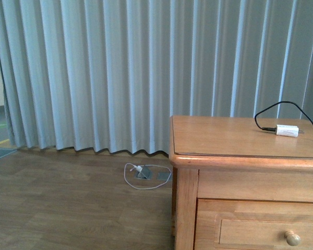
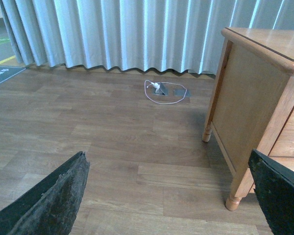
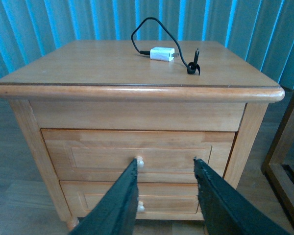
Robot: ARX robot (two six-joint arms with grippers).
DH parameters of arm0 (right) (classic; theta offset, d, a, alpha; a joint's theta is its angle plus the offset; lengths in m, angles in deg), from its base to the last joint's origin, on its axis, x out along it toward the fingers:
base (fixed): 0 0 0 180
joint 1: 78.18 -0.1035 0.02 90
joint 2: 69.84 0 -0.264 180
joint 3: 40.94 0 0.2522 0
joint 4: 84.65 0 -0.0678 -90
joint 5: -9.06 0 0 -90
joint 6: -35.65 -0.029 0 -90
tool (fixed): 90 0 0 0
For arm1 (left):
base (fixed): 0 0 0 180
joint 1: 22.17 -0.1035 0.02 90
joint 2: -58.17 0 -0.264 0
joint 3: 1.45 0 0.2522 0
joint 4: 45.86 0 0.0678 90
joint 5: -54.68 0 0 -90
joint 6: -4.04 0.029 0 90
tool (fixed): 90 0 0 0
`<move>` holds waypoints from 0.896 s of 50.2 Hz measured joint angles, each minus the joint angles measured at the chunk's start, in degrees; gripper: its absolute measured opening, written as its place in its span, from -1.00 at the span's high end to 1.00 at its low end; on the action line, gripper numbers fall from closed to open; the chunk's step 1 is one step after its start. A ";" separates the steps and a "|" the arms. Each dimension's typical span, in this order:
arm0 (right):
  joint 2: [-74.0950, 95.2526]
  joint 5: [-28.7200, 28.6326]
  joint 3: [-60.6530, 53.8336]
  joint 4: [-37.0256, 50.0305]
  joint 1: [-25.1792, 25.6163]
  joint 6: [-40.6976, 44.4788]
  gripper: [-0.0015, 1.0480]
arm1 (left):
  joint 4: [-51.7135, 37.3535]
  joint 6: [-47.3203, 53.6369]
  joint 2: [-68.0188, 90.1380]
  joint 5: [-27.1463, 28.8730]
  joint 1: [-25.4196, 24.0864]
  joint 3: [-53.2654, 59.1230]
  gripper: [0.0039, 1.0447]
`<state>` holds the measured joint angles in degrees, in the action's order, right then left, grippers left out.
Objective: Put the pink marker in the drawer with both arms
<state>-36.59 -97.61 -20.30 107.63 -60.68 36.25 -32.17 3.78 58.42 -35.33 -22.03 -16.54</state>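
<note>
Pale grey pleated curtains [image 1: 94,73] are hanging down to a brown wood-plank floor [image 2: 103,142], which is lying wide and bare beside the light-brown wooden nightstand [image 3: 137,117]. Its smooth top [image 3: 88,63] is ending in a rounded lip, and a small white plug on a black cable [image 3: 162,53] is resting there. The wide light-brown drawer with the round pale knob [image 3: 176,154] is sitting shut. The right pincer [image 3: 165,169] is hanging in front of it, jaws parted narrowly, the knob beside one finger. The left pincer [image 2: 169,196] is gaping wide over the floor, near the stand's turned leg [image 2: 233,196]. I am seeing no pink marker anywhere.
</note>
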 joint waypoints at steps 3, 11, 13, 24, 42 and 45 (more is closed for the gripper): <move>-1.75 1.75 -1.01 -1.05 -1.73 0.00 0.51 | 0.00 0.00 0.00 0.00 0.00 0.00 -0.89; -6.51 5.66 -2.58 -3.89 -5.86 0.04 0.97 | 0.00 0.00 0.00 0.00 0.00 0.00 -0.89; -7.67 6.51 -2.91 -4.63 -6.78 -0.04 0.97 | 0.00 -0.02 0.00 0.00 0.00 0.00 -0.89; -12.81 10.69 -4.42 -8.28 -10.88 -0.04 0.97 | 0.00 0.00 0.00 0.00 0.00 0.00 -0.89; -19.71 16.63 -6.62 -12.24 -17.29 -0.04 0.97 | 0.04 0.00 0.00 0.00 0.00 0.00 -0.89; -20.81 16.61 -6.62 -13.35 -17.29 -0.02 0.97 | 0.04 -0.02 0.00 0.00 0.00 0.00 -0.89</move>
<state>-57.40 -81.00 -26.93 94.27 -77.97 36.23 -32.13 3.76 58.42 -35.33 -22.03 -16.54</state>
